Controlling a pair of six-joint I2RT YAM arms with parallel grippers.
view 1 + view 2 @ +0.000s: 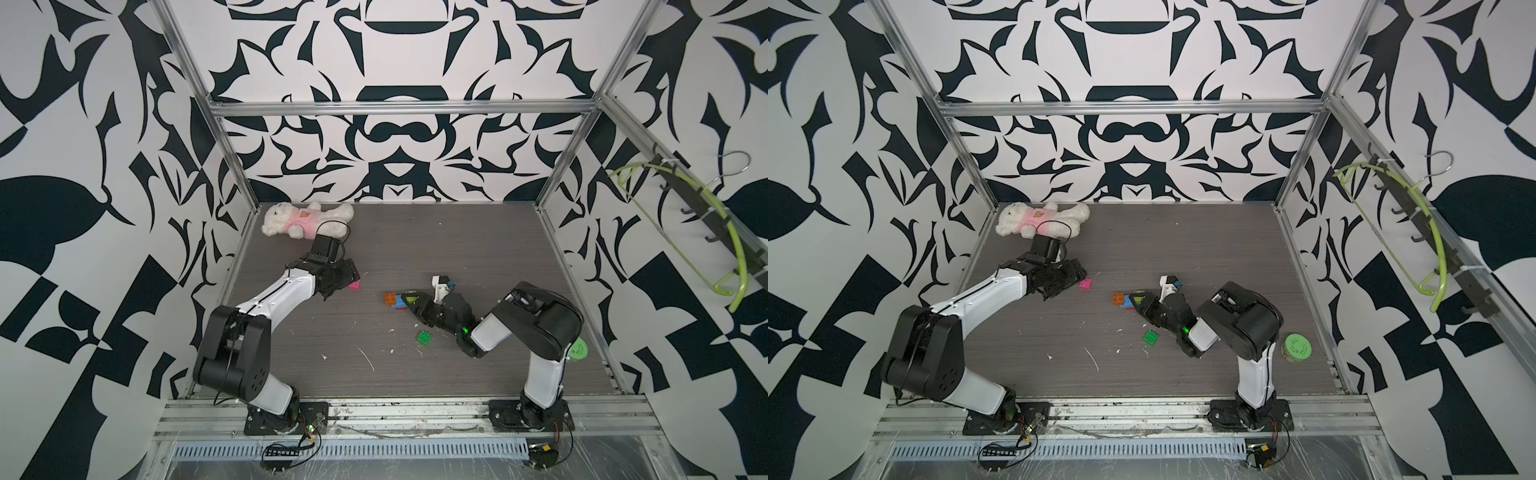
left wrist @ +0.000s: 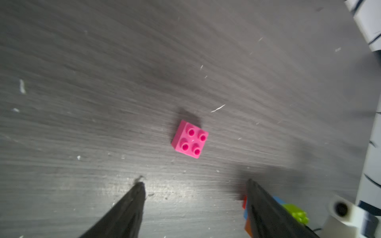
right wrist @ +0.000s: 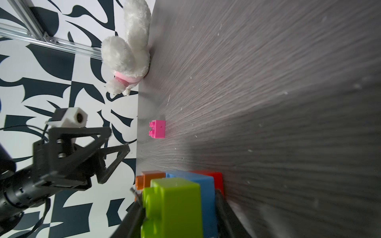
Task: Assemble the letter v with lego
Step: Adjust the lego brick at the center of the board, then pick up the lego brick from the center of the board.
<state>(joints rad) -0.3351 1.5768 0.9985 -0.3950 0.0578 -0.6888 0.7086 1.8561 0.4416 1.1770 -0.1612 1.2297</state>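
- While the left gripper (image 2: 195,184) hangs low over the table (image 2: 82,82), its 2 fingers stand spread with nothing between them.
- Just beyond those fingertips lies the pink brick (image 2: 189,140), 4 studs up, alone on the wood and touching neither finger.
- Over at the right gripper (image 3: 177,195), the fingers are clamped on the joined bricks (image 1: 399,300).
- Between those fingers sits a lime-green brick (image 3: 173,210) against a blue brick (image 3: 207,185); an orange brick (image 3: 152,177) and a red brick (image 3: 215,178) stick out beyond.
- That cluster is near mid-table, well apart from the pink brick; whether it touches the wood I cannot tell.
- 1 green brick (image 1: 424,336) lies loose near the right arm's wrist.
- At the far left corner lies a white plush bear (image 1: 305,222) in a pink shirt.
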